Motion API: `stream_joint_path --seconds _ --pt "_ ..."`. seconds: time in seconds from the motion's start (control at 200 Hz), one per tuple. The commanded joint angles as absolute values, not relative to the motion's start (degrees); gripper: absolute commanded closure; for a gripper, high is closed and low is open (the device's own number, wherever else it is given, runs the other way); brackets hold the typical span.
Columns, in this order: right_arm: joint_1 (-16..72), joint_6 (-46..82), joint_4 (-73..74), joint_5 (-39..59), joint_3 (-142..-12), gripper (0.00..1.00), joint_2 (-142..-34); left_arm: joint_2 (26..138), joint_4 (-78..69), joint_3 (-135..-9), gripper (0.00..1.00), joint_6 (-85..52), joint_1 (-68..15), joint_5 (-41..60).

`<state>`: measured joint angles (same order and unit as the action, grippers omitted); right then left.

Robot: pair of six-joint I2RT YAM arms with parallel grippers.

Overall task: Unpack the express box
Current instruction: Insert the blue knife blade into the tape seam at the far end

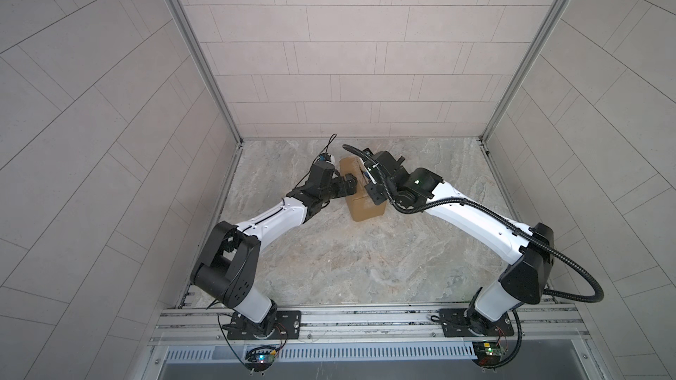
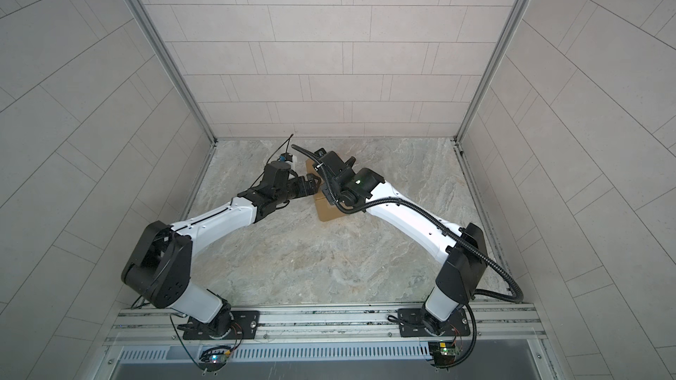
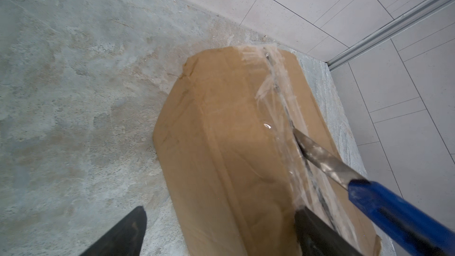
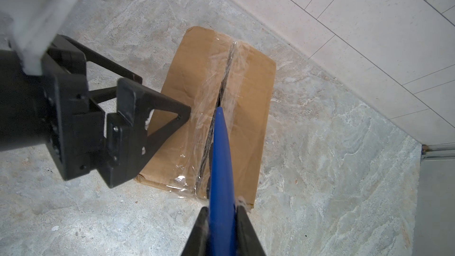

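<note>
— Right jaws clamp the blue knife (image 4: 219, 168); left jaws gape, one tip on the express box (image 3: 216, 148), at twelve o'clock on the desk (image 1: 329, 261).
— Keep the blade (image 3: 317, 155) shallow, follow the taped seam (image 4: 227, 70) toward eleven, left bracing the box.

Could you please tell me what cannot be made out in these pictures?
- What the box holds: hidden under its flaps, both wrist views.
- The blade of the knife: right wrist view, behind its own blue handle.
- Much of the box: both top views, under the right arm.
</note>
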<state>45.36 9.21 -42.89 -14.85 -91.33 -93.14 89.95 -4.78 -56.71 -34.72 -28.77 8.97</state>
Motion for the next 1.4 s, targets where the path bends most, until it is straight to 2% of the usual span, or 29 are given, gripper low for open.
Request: stream_joint_path --seconds 0.0,0.225,1.021,1.397 --pt "45.59 6.6 -44.55 -14.28 -93.59 1.0 -94.07 91.14 -5.89 -55.31 0.04 -36.47 -30.91 9.23" --pt "45.35 5.02 -45.48 -12.66 -94.83 1.0 -94.93 90.14 -7.58 -53.36 0.05 -38.74 -32.0 9.03" --pt "46.14 5.86 -49.7 -16.02 -89.88 1.0 -88.18 90.43 -5.36 -53.79 0.07 -40.36 -31.92 5.33" --pt "46.2 6.71 -49.02 -15.65 -89.32 1.0 -89.59 89.91 -4.94 -53.33 0.07 -40.78 -31.9 4.84"
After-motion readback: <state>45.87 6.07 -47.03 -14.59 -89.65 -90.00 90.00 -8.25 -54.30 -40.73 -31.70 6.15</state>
